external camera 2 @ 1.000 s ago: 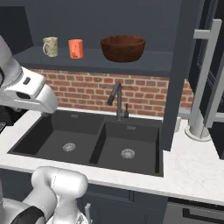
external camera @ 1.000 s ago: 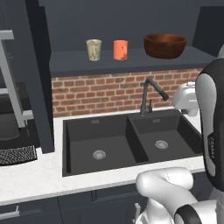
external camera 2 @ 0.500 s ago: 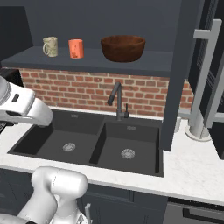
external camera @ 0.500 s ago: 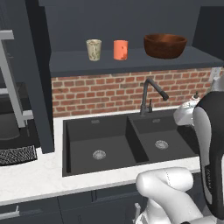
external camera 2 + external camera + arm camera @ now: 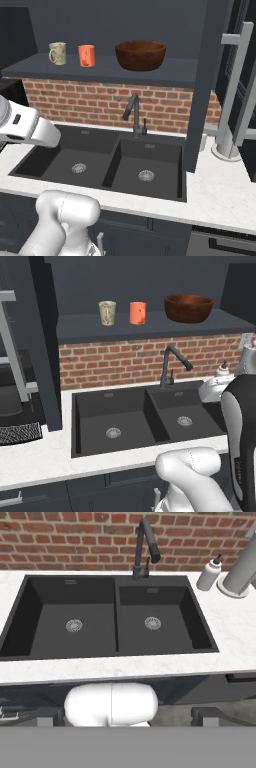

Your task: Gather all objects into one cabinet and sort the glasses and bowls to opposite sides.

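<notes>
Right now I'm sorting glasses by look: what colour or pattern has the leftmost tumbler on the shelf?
Beige with a mottled speckle; left base view shows it best.

No legible text, label, brand, number or sign appears on any surface except the brand name FRANKA on the robot arm. The beige speckled tumbler (image 5: 107, 312) carries only a mottled pattern, with no lettering.
</notes>
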Motion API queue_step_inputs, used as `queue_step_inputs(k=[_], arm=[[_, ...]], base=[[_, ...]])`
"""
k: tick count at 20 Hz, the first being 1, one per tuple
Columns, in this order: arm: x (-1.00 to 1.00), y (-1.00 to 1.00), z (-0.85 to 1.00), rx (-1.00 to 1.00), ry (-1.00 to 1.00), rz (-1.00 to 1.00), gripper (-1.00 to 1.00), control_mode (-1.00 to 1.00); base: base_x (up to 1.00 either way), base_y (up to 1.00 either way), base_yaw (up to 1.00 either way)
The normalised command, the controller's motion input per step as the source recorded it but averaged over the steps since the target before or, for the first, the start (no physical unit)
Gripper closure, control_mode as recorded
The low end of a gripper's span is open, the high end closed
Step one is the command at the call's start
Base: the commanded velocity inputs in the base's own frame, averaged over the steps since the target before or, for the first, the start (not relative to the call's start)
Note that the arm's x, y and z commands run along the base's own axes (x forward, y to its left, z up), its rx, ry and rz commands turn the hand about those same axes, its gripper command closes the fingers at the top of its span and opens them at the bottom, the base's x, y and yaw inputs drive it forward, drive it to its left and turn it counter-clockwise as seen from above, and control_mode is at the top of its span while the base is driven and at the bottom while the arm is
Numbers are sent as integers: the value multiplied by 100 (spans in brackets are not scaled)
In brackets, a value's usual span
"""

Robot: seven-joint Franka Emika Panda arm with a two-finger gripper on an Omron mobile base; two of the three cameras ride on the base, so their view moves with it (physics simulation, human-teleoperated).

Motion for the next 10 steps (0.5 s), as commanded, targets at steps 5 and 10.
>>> queue_step_inputs(k=[5, 10], arm=[[0, 0, 0, 0, 0, 0, -100, 100], [0, 0, 0, 0, 0, 0, -100, 100]], base=[[-91, -8, 0], [-100, 0, -1]])
